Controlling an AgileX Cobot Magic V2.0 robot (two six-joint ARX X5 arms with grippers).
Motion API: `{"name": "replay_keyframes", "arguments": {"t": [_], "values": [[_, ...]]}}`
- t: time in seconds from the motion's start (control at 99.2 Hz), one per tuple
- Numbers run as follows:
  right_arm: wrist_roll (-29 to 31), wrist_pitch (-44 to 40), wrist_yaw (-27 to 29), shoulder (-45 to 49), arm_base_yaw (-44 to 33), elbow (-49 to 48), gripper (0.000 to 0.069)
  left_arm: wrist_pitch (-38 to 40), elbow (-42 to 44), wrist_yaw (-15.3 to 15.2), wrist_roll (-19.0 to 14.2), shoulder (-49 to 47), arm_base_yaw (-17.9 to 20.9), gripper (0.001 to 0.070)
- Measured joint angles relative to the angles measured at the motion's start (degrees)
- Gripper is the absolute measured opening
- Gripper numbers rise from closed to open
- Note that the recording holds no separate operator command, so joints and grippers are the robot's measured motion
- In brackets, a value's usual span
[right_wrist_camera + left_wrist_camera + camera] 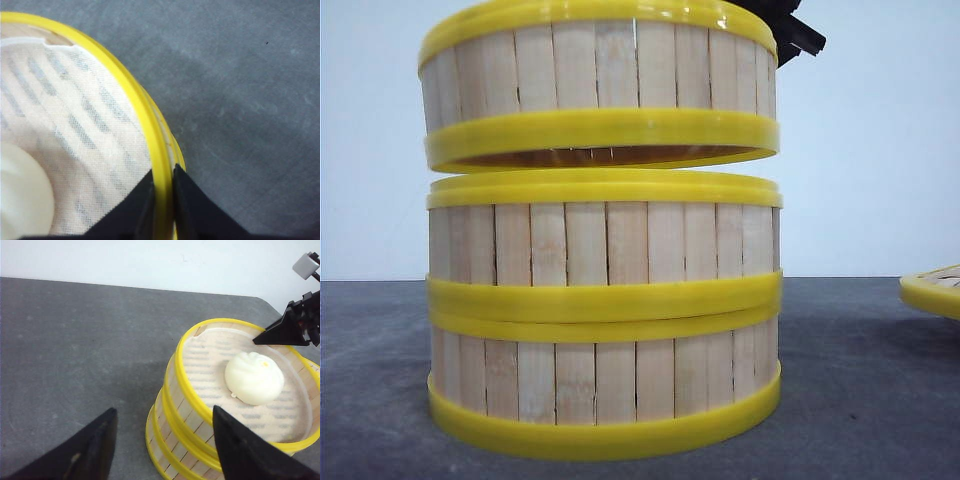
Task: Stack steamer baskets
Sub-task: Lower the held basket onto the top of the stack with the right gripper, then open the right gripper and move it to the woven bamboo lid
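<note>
Steamer baskets fill the centre of the front view: two stacked baskets [605,320] stand on the grey worktop [860,380], and a third basket [598,85] hangs in the upper part of the frame just above them, a thin gap showing between its lower yellow band and the stack's top rim. It sits slightly tilted, its right side a little higher. Black parts of the right pincer [790,30] poke out behind its upper right rim. At the right edge of the front view, the yellow rim of another basket [932,290] lies on the worktop, well apart from the stack.

In the right wrist view, the right pincer [162,200] pinches the yellow rim of the raised basket [150,130] at the bottom centre of the frame, one finger inside the wall and one outside. The basket's pale striped liner [85,120] fills the left of that frame, with part of a white steamed bun [22,195] at the lower left.

In the left wrist view, the left pincer [162,450] stands spread at the bottom of the frame, holding nothing, beside the stack. The bun [254,377] sits in the raised basket [192,405] at the right of that frame, the right pincer [282,330] gripping the far rim.
</note>
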Motion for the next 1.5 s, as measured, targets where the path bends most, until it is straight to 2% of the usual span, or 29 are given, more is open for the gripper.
{"name": "replay_keyframes", "arguments": {"t": [0.675,0.736,0.867,0.948,1.099,1.21,1.502], "values": [[-1.0,-2.5,1.4,3.0,0.2,0.0,0.0032,0.0,0.0,0.0,0.0,0.0,0.0,0.0356],[-1.0,-3.1,1.3,3.0,0.2,0.0,0.0076,0.0,0.0,0.0,0.0,0.0,0.0,0.0356],[-1.0,-3.5,1.0,3.1,0.2,0.0,0.0308,0.0,0.0,0.0,0.0,0.0,0.0,0.0356],[-1.0,-2.4,1.0,3.1,0.2,0.0,0.0384,0.0,0.0,0.0,0.0,0.0,0.0,0.0356],[-1.0,-0.5,1.0,2.4,0.2,0.0,0.0409,0.0,0.0,0.0,0.0,0.0,0.0,0.0356],[-0.9,0.9,1.6,-1.9,0.0,0.0,0.0411,0.0,0.0,0.0,0.0,0.0,0.0,0.0356],[-0.7,1.4,16.2,-19.4,-0.1,0.1,0.0411,1.7,0.0,0.0,1.1,0.0,0.0,0.0356]]}}
